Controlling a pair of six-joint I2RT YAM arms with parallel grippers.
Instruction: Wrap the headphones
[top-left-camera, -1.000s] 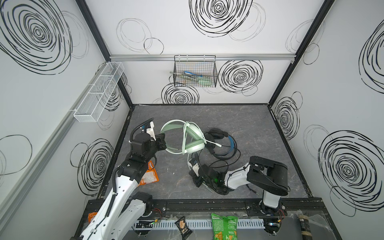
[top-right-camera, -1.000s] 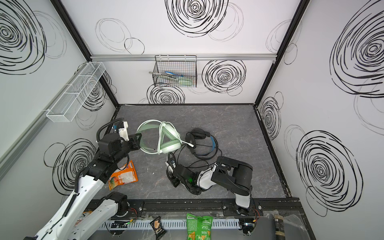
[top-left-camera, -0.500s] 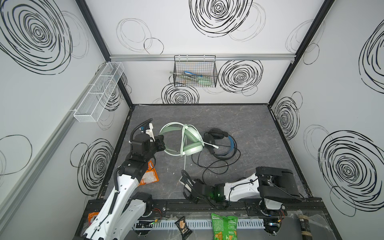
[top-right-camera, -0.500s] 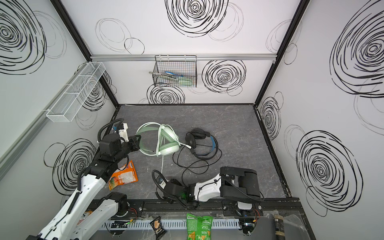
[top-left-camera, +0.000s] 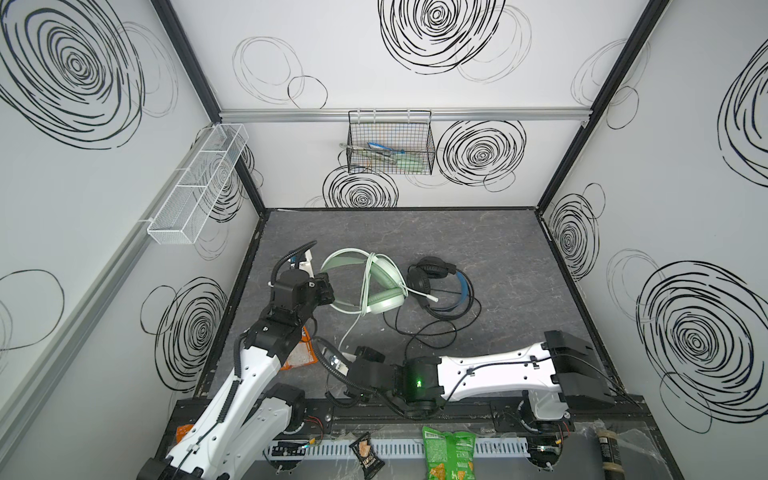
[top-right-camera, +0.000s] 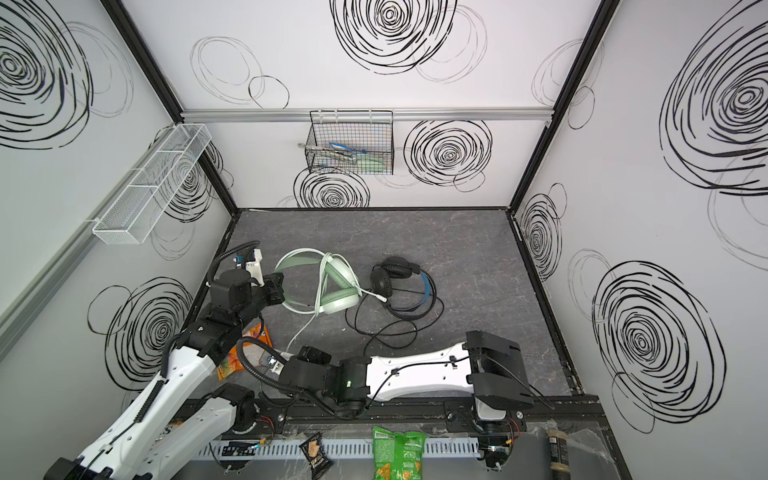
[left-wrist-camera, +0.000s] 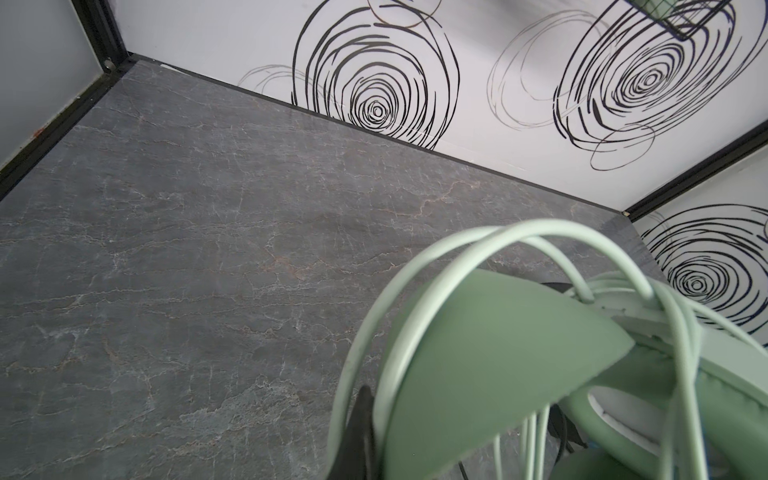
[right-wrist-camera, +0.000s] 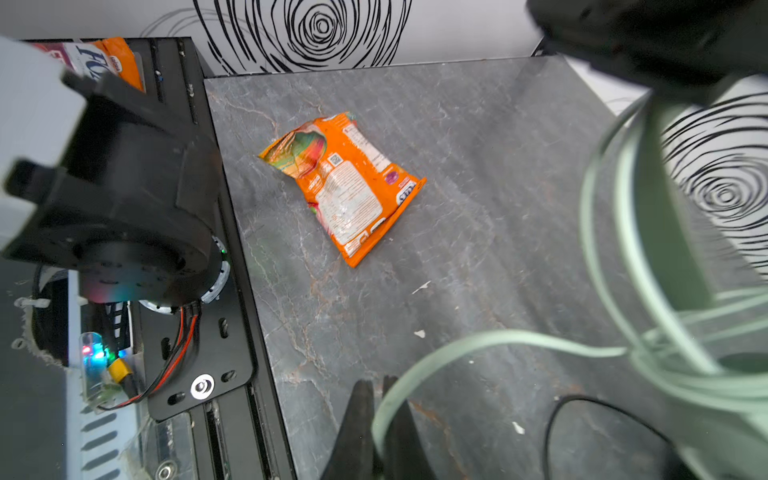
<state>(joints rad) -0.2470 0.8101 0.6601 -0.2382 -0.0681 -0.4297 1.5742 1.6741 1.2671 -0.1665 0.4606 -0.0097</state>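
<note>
Two changes show against a second ago. On the left little has moved: the left gripper (top-left-camera: 329, 291) keeps its fingers clamped on the headband of the mint-green headset (top-left-camera: 384, 293), which has slid slightly toward the front and sits left of the middle of the grey tabletop (top-left-camera: 415, 232); whether its cups rest on the surface I cannot tell. That arm climbs from the front left corner, forearm sloping up and back, wrist turned so the gripper points right. Just beside the mint cups on the right lies the black headset (top-left-camera: 442, 286), unmoved, its black cable (top-left-camera: 415, 332) looping loosely toward the front. The bigger change is the right gripper (right-wrist-camera: 376, 388): it was close under the mint cups and has swung to the front left, near the orange snack packet (right-wrist-camera: 340, 187). Its fingers are closed on the white cable (top-left-camera: 352, 328), now drawn out in a long curve from the cups down to them. The right arm lies low, stretched almost flat along the front edge from its base at the front right, gripper pointing left
</note>
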